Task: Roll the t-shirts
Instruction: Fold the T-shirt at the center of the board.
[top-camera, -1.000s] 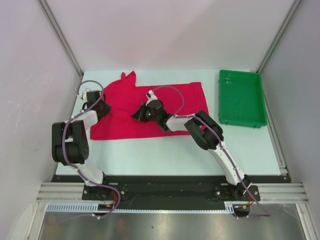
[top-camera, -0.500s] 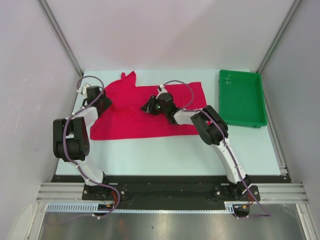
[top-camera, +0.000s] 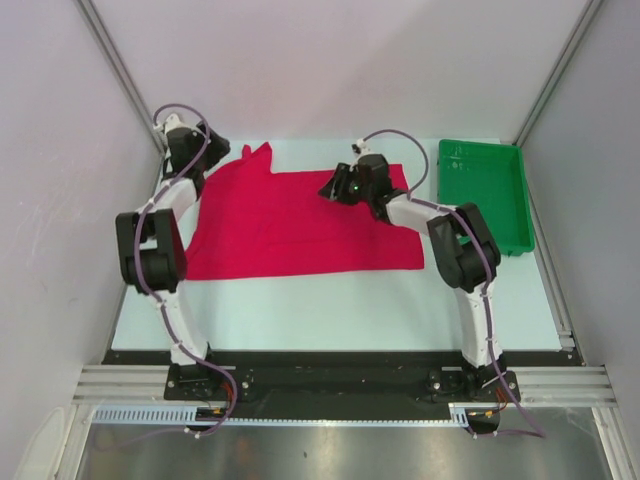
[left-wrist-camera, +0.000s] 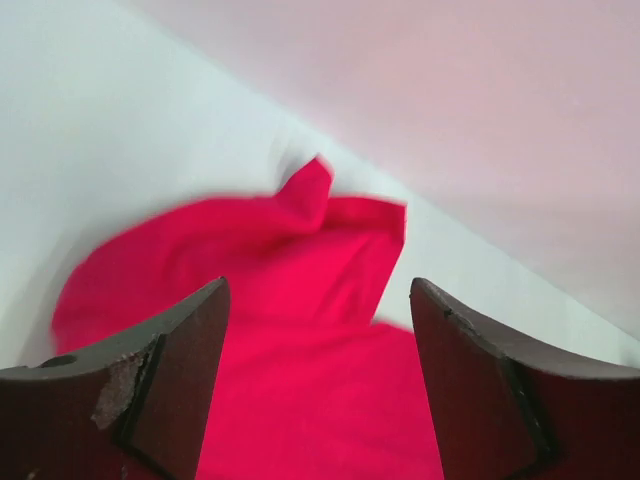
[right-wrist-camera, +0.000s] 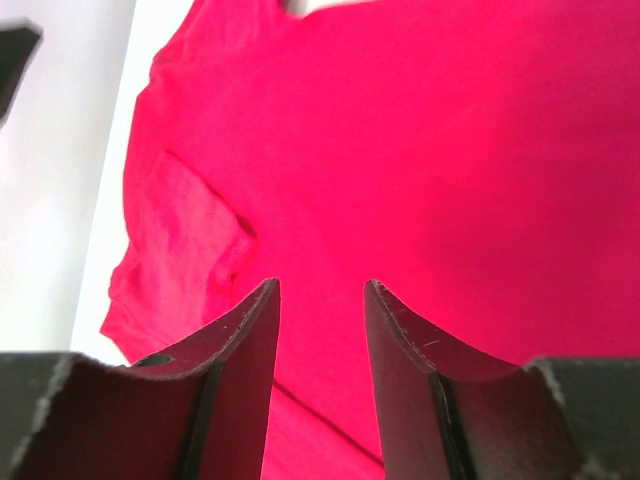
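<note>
Left claw (left-wrist-camera: 318, 300) and right claw (right-wrist-camera: 320, 292) gape empty by our t-shirt (top-camera: 290, 225).
We risk a crooked roll: the far sleeve (top-camera: 257, 157) lies bunched, unflattened.

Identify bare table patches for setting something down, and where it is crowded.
Free: the table strip between the t-shirt and the arm bases, and the corner nearer than the tray. Crowded: the shirt-tray gap, crossed by the right arm.
</note>
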